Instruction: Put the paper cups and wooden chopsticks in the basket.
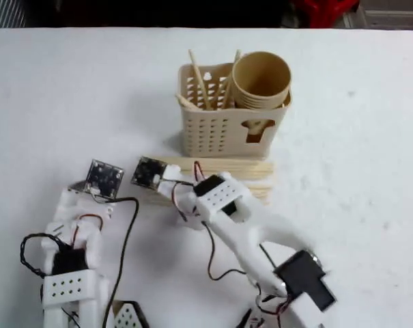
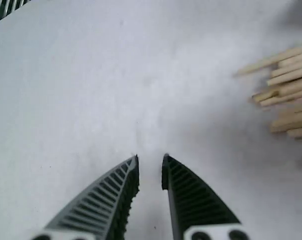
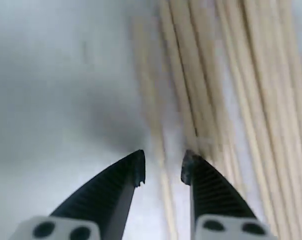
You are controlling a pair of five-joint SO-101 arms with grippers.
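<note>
A beige slotted basket (image 1: 213,137) stands at the back middle of the table. It holds stacked paper cups (image 1: 262,82) and a few upright wooden chopsticks (image 1: 199,85). More chopsticks (image 1: 250,169) lie in a flat pile in front of the basket. My right gripper (image 3: 163,153) is open just above the pile's near edge (image 3: 230,75), its tips on either side of one outlying chopstick (image 3: 153,120). My left gripper (image 2: 150,157) is slightly open over bare table with nothing between its fingers. The chopstick ends (image 2: 285,85) lie off to its side.
The left arm (image 1: 73,239) sits at the near left and the right arm (image 1: 240,219) crosses the near middle, both trailing black and red cables (image 1: 127,232). White table (image 1: 356,178) stretches wide to either side of the basket.
</note>
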